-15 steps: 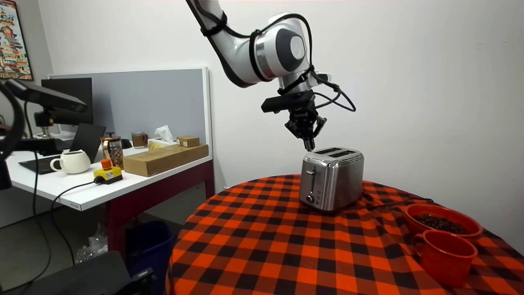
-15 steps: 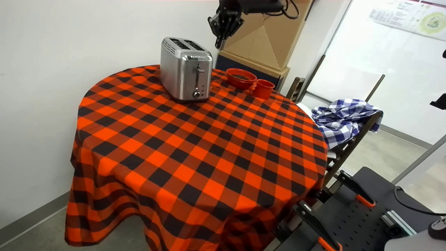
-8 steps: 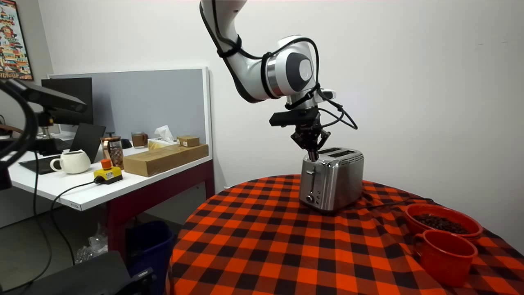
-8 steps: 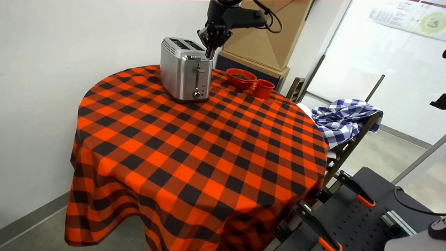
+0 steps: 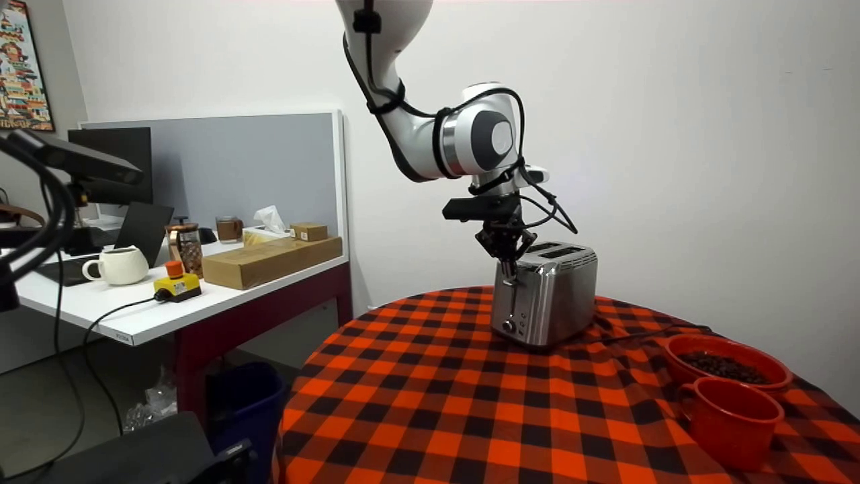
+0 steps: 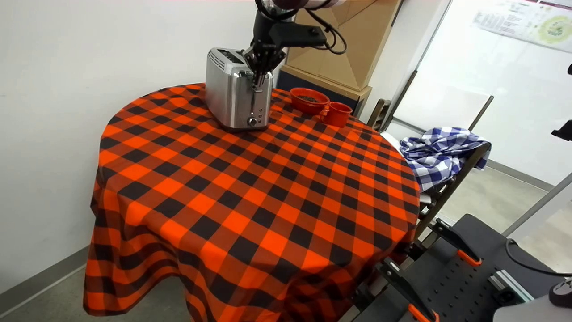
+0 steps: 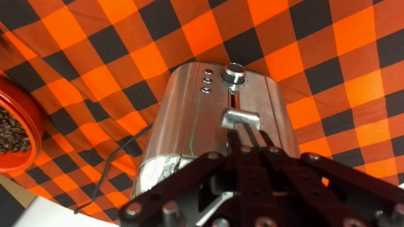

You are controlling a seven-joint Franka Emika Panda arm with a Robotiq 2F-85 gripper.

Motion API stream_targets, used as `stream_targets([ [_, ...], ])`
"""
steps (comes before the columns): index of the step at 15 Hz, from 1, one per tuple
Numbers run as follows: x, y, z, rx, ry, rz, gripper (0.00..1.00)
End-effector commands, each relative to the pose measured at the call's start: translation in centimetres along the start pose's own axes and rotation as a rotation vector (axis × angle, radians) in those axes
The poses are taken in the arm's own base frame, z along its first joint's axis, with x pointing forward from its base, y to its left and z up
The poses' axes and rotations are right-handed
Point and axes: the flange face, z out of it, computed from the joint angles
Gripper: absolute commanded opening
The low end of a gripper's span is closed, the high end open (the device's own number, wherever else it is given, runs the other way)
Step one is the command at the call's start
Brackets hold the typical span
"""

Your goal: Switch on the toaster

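Observation:
The silver toaster (image 5: 568, 296) stands on the checked tablecloth and shows in both exterior views (image 6: 221, 96) and the wrist view (image 7: 202, 123). Its front panel carries a lever (image 7: 240, 116) near the top of its slot, with a round knob (image 7: 234, 73) and small buttons below. My gripper (image 5: 509, 274) is shut, its fingers together and pointing down at the front panel. In the wrist view the fingertips (image 7: 247, 126) overlap the lever's top; I cannot tell whether they touch it. In an exterior view the gripper (image 6: 256, 85) hides part of the toaster's top.
A red bowl of dark beans (image 5: 725, 363) and a red mug (image 5: 732, 420) stand on the round table, beside the toaster. The toaster's cord (image 7: 109, 164) runs across the cloth. A wall (image 5: 672, 168) stands behind the table. A white desk (image 5: 134, 316) holds several objects.
My shut gripper has moved down from above the toaster's top to in front of its panel, at the lever. The toaster and lever look unmoved.

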Motion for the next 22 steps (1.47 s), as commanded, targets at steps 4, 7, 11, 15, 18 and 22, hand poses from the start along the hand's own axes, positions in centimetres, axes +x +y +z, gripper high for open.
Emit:
stream_targets([
  [4, 1.2, -0.4, 2.7, 0.009, -0.060, 0.011, 0.00],
  [7, 1.3, -0.4, 4.0, 0.005, -0.083, 0.010, 0.00],
  [11, 1.2, -0.4, 6.4, 0.008, -0.119, 0.015, 0.00],
  [15, 1.0, -0.2, 8.3, 0.035, -0.159, 0.035, 0.00],
  [18, 1.0, 0.8, 9.6, 0.050, -0.198, 0.082, 0.00],
  [22, 0.9, 1.4, 10.6, 0.044, -0.244, 0.104, 0.00],
])
